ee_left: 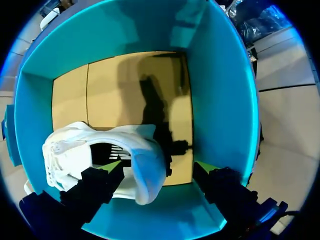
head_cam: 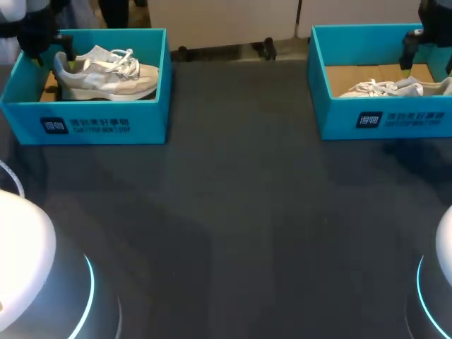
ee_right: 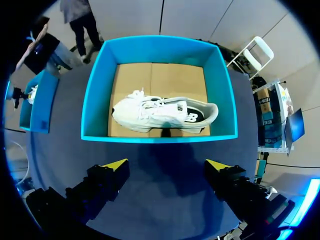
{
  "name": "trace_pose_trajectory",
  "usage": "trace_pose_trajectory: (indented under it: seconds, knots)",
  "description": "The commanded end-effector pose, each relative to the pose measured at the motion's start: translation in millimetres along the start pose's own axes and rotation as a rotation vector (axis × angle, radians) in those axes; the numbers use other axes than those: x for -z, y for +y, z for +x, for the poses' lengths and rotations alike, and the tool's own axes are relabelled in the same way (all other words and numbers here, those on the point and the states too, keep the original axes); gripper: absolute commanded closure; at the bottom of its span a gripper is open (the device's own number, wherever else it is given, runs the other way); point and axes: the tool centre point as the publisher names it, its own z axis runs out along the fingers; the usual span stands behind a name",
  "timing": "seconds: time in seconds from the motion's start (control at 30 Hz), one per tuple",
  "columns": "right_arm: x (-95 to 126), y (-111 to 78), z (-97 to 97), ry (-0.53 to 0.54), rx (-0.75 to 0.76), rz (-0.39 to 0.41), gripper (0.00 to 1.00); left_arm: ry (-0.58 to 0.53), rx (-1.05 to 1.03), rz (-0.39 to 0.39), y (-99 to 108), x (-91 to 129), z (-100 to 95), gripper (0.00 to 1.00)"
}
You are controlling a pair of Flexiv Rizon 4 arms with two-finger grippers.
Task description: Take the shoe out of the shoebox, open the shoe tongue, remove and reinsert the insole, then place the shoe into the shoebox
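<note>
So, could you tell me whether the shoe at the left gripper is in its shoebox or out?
In: the shoe lies on the shoebox floor, walls around it; the left gripper is open.

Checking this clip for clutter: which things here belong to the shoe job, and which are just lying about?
Job: left shoebox, left shoe inside it, left gripper open about its heel; right shoebox, right shoe inside it, right gripper open above.
Other: the dark table; around it a white folding chair, a shelf, a laptop and people.
</note>
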Motion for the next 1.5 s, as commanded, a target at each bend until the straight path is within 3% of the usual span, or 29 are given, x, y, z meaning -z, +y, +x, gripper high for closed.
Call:
trace_pose_trajectory:
  seconds: [0.03,0.3,0.47,0.73,0.8,0.87,0.9,0.93,1.17,1.27,1.33,1.37,1.4,1.5]
  knots:
    - [0,-1.1,0.0,0.0,-0.001,-0.002,0.0,-0.002,0.004,0.017,12,-13,1.2,0.06]
    - [0,-1.1,0.0,0.0,-0.001,-0.002,0.0,-0.018,0.015,0.03,13,-30,1.2,0.03]
    - [0,-1.1,0.0,0.0,-0.001,-0.002,0.0,-0.015,0.007,0.044,15,-39,-1.9,0.19]
    - [0,-1.1,0.0,0.0,-0.001,-0.002,0.0,-0.008,-0.007,0.07,12,-48,-3.3,0.24]
    - [0,-1.1,0.0,0.0,-0.001,-0.002,0.0,-0.002,-0.006,0.072,11,-49,-3.3,0.36]
    - [0,-1.1,0.0,0.0,-0.001,-0.002,0.0,-0.001,-0.006,0.074,11,-50,-2.9,0.38]
    - [0,-1.1,0.0,0.0,-0.001,-0.002,0.0,0.0,-0.007,0.074,10,-50,-2.6,0.51]
    - [0,-1.1,0.0,0.0,-0.001,-0.002,0.0,0.0,-0.007,0.076,10,-51,-2.2,0.54]
    - [0,-1.1,0.0,0.0,-0.001,-0.002,0.0,0.0,-0.022,0.078,6,-47,0.2,0.56]
    - [0,-1.1,0.0,0.0,-0.001,-0.002,0.0,0.021,-0.032,0.074,5,-44,1.0,0.76]
    - [0,-1.1,0.0,0.0,-0.001,-0.002,0.0,0.022,-0.037,0.077,4,-42,1.6,0.78]
    - [0,-1.1,0.0,0.0,-0.001,-0.002,0.0,0.032,-0.044,0.076,4,-39,2.2,0.94]
    - [0,-1.1,0.0,0.0,-0.001,-0.002,0.0,0.037,-0.046,0.078,3,-38,2.4,1.0]
    - [0,-1.1,0.0,0.0,-0.001,-0.002,0.0,0.043,-0.059,0.076,2,-34,3.0,1.0]
